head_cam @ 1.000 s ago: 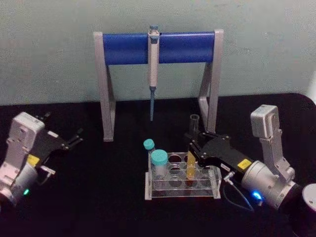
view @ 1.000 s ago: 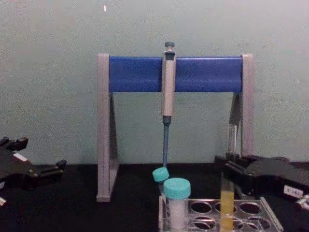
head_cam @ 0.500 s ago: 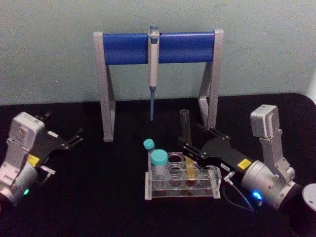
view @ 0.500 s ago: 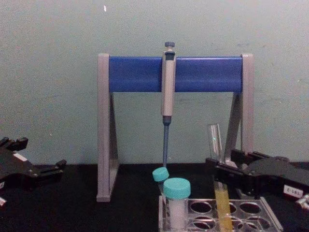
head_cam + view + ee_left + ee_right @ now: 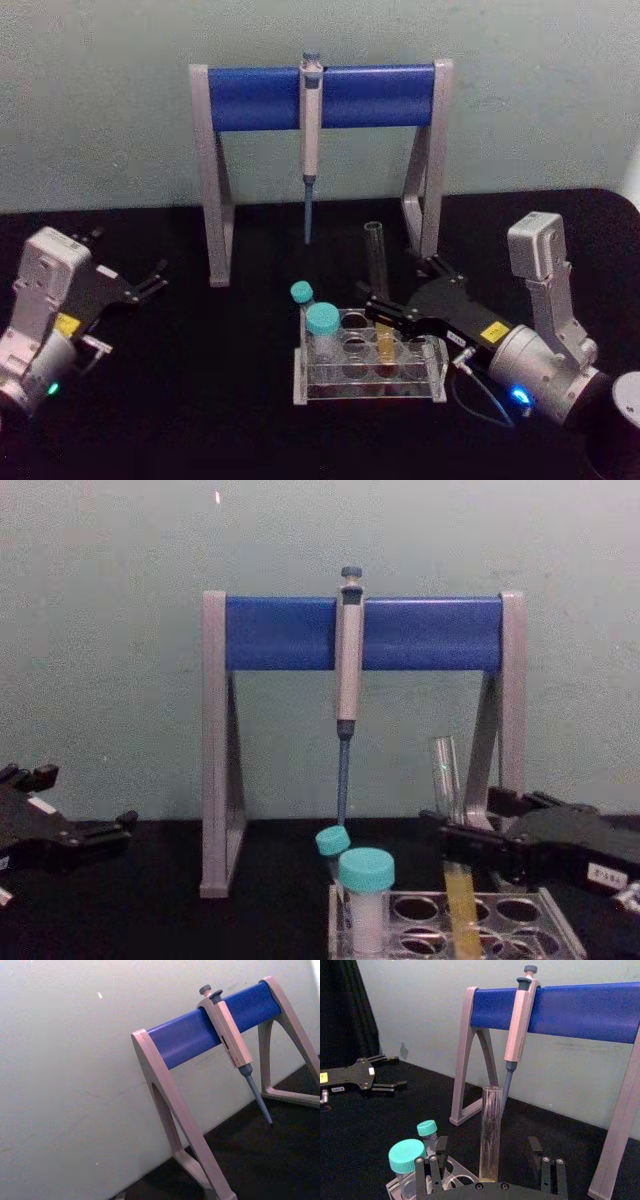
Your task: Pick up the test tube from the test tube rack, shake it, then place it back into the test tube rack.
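The test tube point(image 5: 377, 260) stands in the test tube rack point(image 5: 370, 392), leaning slightly toward the left, with yellow-orange liquid in its lower part. My right gripper point(image 5: 399, 283) is open around it, one finger on each side and both clear of the glass. The right wrist view shows the test tube point(image 5: 490, 1130) rising between the spread fingers point(image 5: 440, 1152) above the test tube rack point(image 5: 455, 1170). From the chest, the test tube point(image 5: 447, 775) pokes up past the right gripper point(image 5: 460, 812). My left gripper point(image 5: 128, 252) rests open at the far left.
A grey-and-blue pipette stand point(image 5: 320, 95) spans the back of the table, with a pipette point(image 5: 310, 150) hanging from its bar. Two teal-capped vials point(image 5: 323, 330) sit in the rack's left end. The right stand leg point(image 5: 428, 170) is just behind my right gripper.
The right gripper's fingers have opened off the test tube. The tube has gone from upright to leaning left and still sits at about the same height in the rack. The left arm is still.
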You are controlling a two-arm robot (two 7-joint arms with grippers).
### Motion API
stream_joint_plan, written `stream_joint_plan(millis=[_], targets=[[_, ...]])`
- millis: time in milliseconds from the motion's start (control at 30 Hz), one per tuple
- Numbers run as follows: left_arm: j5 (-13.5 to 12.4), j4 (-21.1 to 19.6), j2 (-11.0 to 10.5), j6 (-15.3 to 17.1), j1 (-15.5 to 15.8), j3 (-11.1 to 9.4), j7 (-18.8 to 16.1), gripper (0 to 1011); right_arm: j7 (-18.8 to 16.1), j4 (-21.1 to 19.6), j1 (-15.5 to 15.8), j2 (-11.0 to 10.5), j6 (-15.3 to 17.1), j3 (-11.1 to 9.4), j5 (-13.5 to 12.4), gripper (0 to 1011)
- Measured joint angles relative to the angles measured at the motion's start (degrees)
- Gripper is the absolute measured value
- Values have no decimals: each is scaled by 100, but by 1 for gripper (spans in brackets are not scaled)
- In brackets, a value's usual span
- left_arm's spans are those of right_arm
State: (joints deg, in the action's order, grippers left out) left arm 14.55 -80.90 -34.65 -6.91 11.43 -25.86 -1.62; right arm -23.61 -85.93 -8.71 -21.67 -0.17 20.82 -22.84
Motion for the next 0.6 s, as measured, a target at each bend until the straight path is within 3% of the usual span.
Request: stream_joint_plan(millis=[400,600], targets=[[0,0,0,0,0,0,0,1010,0,-7,4,-7,-3,-3,-1,1000],[0,0,0,0,0,0,0,1010,12,-161,130,-89,-36,-126,-56,1000]])
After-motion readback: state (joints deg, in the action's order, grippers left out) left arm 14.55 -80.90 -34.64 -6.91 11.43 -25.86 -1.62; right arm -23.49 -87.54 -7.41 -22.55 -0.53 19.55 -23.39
